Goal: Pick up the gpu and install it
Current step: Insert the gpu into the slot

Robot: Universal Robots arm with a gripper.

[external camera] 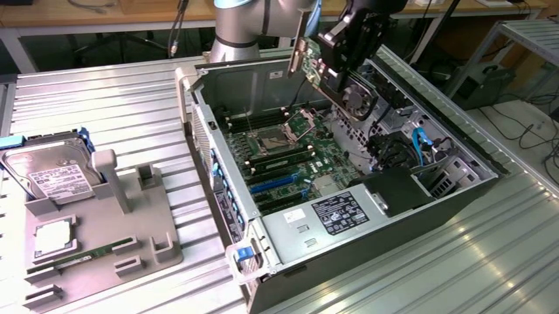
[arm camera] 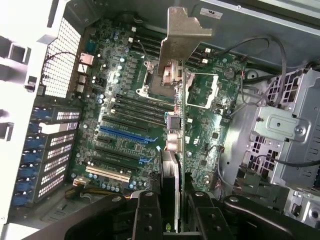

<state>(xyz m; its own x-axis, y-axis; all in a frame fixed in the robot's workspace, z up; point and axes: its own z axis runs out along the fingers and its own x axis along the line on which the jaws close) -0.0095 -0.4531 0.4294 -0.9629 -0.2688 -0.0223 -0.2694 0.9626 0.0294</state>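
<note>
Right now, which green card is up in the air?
The gpu, the one with the round fan, clamped in the gripper above the open case. The memory stick lies on the grey tray.

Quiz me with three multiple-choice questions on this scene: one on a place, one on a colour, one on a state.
1. Where is the gpu? A) over the open computer case B) in a cardboard box C) on the floor
2. The label on the hard drive is: A) red B) white C) green
3. The gripper is: A) open B) shut on the gpu C) shut on the hard drive
Answers: 1 A, it hangs above the motherboard; 2 B, white sticker on silver; 3 B, its fingers clamp the gpu.
</note>
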